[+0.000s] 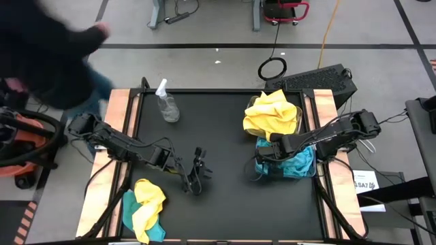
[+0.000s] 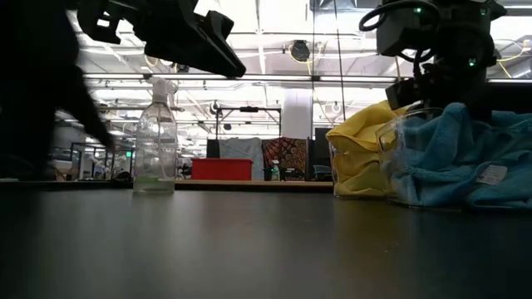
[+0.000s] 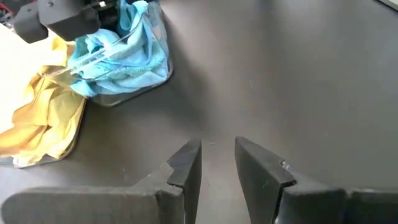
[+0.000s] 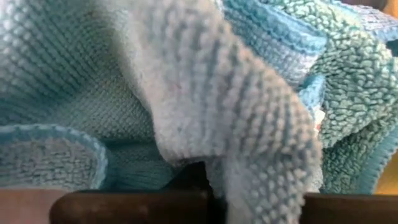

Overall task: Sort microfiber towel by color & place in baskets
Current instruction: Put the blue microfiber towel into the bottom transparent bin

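Right gripper (image 1: 267,154) clenched on teal towel (image 4: 205,112) inside teal basket (image 1: 286,167), yellow basket (image 1: 272,116) beside it, left gripper (image 1: 197,178) parted, empty, mid-table, 1 spray bottle (image 1: 166,105).

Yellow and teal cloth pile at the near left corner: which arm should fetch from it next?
Left, probably. The left gripper, empty and slightly open, hangs mid-table, away from the yellow and teal microfiber cloth pile. The right gripper is shut, buried among teal cloths in the clear plastic basket.

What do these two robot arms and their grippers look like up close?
Both arms are dark, nearly black, built of jointed segments with thin black cables looping beside them. The left gripper ends in two flat, wedge-shaped dark fingers with angular tips. The right gripper has the same dark, blocky build.
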Tool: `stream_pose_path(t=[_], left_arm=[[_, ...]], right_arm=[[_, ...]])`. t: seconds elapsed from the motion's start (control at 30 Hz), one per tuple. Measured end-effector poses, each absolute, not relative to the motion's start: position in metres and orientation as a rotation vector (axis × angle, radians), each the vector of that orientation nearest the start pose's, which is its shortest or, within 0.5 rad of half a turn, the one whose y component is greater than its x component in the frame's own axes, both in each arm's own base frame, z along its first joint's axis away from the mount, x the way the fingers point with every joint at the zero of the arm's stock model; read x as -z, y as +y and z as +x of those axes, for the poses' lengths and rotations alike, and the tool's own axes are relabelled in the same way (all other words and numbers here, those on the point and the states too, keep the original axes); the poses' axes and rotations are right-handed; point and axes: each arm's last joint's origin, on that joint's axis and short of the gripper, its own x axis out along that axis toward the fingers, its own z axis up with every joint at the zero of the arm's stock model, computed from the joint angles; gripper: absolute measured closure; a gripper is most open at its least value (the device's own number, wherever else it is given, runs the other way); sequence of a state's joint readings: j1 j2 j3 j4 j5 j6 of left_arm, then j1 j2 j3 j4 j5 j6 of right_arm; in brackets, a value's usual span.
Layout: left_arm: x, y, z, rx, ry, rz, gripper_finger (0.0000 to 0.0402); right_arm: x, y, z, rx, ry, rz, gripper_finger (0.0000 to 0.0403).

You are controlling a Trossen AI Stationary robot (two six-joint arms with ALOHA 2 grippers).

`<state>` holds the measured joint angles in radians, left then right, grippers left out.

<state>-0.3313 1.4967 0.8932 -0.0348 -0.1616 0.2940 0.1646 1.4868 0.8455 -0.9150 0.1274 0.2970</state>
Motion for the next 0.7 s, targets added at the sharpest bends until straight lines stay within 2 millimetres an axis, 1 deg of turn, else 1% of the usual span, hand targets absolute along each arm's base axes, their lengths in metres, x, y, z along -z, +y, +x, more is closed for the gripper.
stream_pose_path(t=[0.13,0.27,0.37,0.47,0.57,0.7], left_arm=[[-0.220,-0.097,0.298,0.252,0.592,0.439,0.0296],[-0.220,-0.097,0.298,0.252,0.592,0.439,0.0296],[-0.220,-0.096,0.299,0.250,0.591,0.438,0.0296],[-0.220,-0.096,0.299,0.248,0.591,0.437,0.0296],[-0.220,-0.094,0.299,0.244,0.592,0.435,0.0296],[-0.220,-0.094,0.299,0.242,0.592,0.435,0.0296]], right_arm=[[-0.174,0.034,0.228,0.185,1.521,0.001,0.0365],[-0.183,0.034,0.223,0.178,1.483,0.015,0.0312],[-0.197,0.033,0.220,0.174,1.432,0.042,0.0271],[-0.214,0.033,0.216,0.166,1.361,0.059,0.0236],[-0.231,0.032,0.212,0.158,1.306,0.070,0.0210],[-0.249,0.031,0.206,0.151,1.254,0.075,0.0188]])
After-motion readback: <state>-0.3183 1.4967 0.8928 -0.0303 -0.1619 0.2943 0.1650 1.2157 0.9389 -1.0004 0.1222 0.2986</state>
